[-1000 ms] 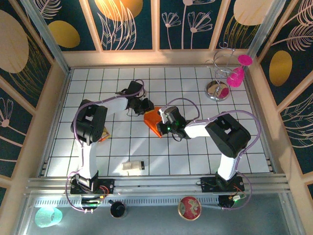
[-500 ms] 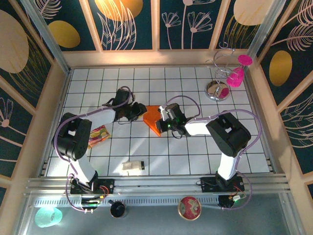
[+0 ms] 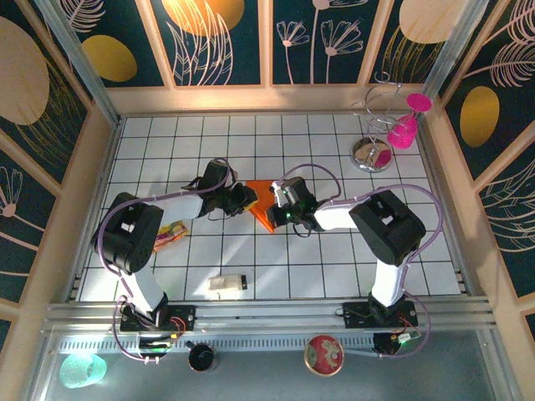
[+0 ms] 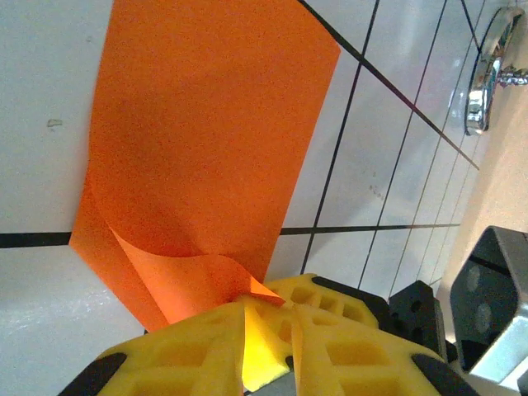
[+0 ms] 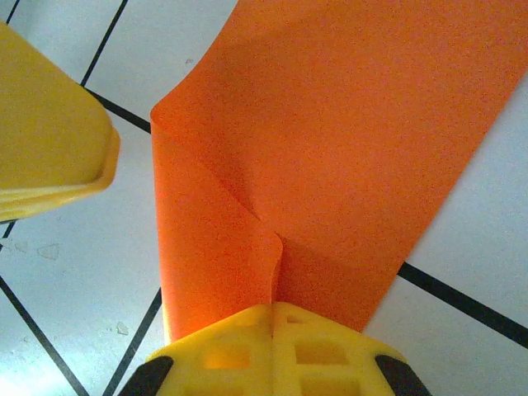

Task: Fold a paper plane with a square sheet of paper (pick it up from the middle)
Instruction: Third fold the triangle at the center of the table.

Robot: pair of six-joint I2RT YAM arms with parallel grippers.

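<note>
The square sheet of paper (image 3: 261, 214) is bright orange and lies creased near the middle of the tiled table. In the right wrist view my right gripper (image 5: 276, 307) is shut on a raised fold of the paper (image 5: 371, 124), its jaws meeting in a thin seam. Seen from above, the right gripper (image 3: 278, 203) sits on the sheet's right part. My left gripper (image 3: 247, 198) is at the sheet's left edge. In the left wrist view its jaws (image 4: 247, 301) stand narrowly apart beside a curled flap of the paper (image 4: 206, 124). One left finger (image 5: 49, 124) stays just off the paper's corner.
A small multicoloured wrapper (image 3: 170, 234) lies under the left arm. A beige block (image 3: 226, 284) rests near the front edge. A chrome stand (image 3: 372, 153) with pink pieces (image 3: 404, 132) is at the back right. Wooden walls surround the table.
The left arm drew back to the left, then came in to the sheet's left edge. The right gripper kept its hold and barely moved.
</note>
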